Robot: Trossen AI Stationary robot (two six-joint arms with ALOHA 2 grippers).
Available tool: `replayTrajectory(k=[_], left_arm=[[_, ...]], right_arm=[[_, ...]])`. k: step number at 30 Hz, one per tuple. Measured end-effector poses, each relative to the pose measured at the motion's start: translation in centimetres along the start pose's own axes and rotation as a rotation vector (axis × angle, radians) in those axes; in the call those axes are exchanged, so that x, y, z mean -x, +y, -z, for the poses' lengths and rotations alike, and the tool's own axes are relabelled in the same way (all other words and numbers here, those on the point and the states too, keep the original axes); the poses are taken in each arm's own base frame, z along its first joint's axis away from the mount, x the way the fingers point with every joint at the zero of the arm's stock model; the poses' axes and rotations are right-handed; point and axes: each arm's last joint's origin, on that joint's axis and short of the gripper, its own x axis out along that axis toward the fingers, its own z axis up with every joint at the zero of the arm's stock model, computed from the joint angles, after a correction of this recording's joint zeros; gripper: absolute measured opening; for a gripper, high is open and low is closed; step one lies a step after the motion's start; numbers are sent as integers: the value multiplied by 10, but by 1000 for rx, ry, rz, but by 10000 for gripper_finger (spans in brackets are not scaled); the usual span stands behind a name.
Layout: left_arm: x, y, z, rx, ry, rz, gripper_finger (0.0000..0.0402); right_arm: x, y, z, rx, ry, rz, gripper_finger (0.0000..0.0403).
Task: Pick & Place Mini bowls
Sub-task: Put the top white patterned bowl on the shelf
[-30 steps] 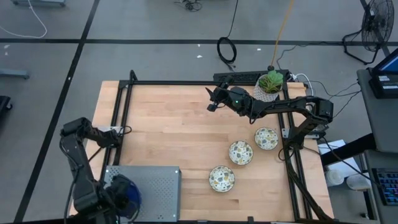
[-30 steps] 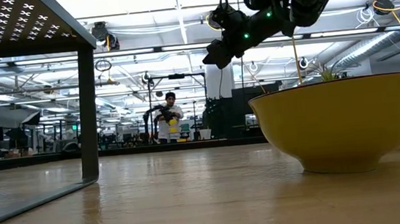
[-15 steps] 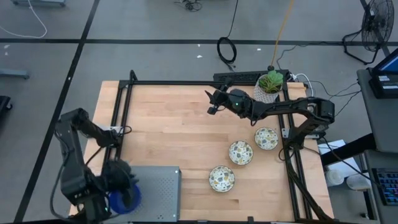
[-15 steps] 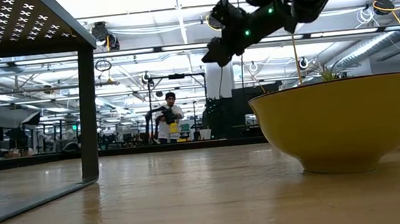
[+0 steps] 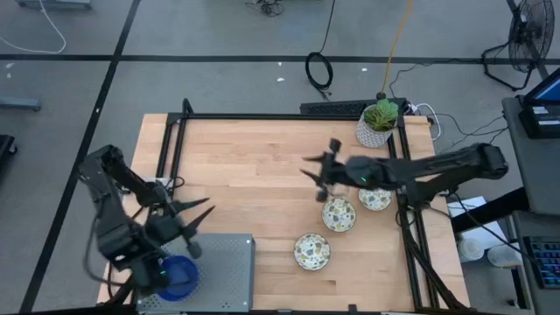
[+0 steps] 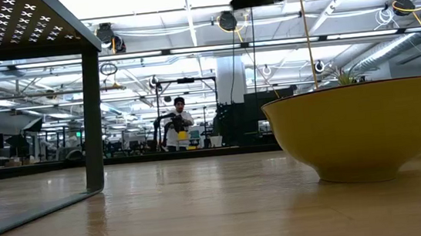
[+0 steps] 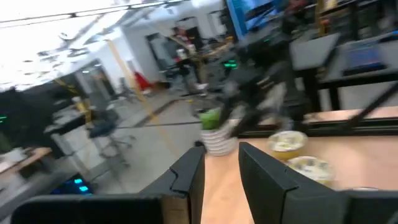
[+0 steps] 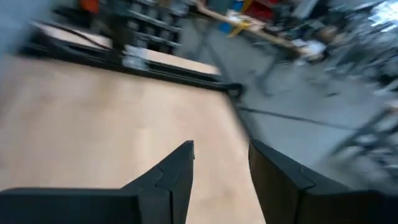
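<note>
Both grippers are parted and hold nothing: the right gripper (image 5: 318, 171) hangs over the wooden table (image 5: 245, 166) just beside the middle speckled cream-white mini bowl (image 5: 339, 214), and the left gripper (image 5: 194, 214) sits just off the grey perforated metal stand (image 5: 219, 262). Another speckled bowl (image 5: 311, 251) lies near that stand's corner, and a third (image 5: 375, 196) lies beyond the middle one, partly under the right arm. All three look empty. One deep blue round bowl (image 5: 179, 276) rests on the stand, half hidden by the left arm. A white pot with a green plant (image 5: 378, 122) stands at the table's far edge. Motion blur smears both wrist views.
</note>
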Motion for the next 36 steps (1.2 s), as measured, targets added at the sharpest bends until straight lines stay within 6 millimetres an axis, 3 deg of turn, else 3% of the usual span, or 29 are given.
replayTrajectory(k=[3,6,13,17,20,23,27,30,33,36], left_arm=[[-17,-4,17,-37,22,-63,104],[-34,-9,41,-39,17,-136,104],[-59,-13,92,75,102,-226,103],[-56,-20,79,167,96,-193,85],[-52,-39,60,195,124,-105,55],[-55,-67,44,135,201,154,15],[-65,-99,28,-56,54,544,14],[-71,-106,21,-183,-75,714,30],[-82,-110,30,-352,-110,909,40],[-111,-100,36,-326,-53,936,40]], right_arm=[[31,14,-4,-100,45,-68,141],[56,21,-2,-184,194,29,141],[96,0,31,-437,777,196,141],[105,-10,46,-497,971,297,141],[109,-14,53,-519,1034,365,141],[109,-14,57,-530,1051,391,141],[109,-12,64,-519,1085,391,141],[109,-9,71,-519,1129,385,141],[110,-7,80,-528,1183,388,141],[112,-8,94,-542,1237,404,141]])
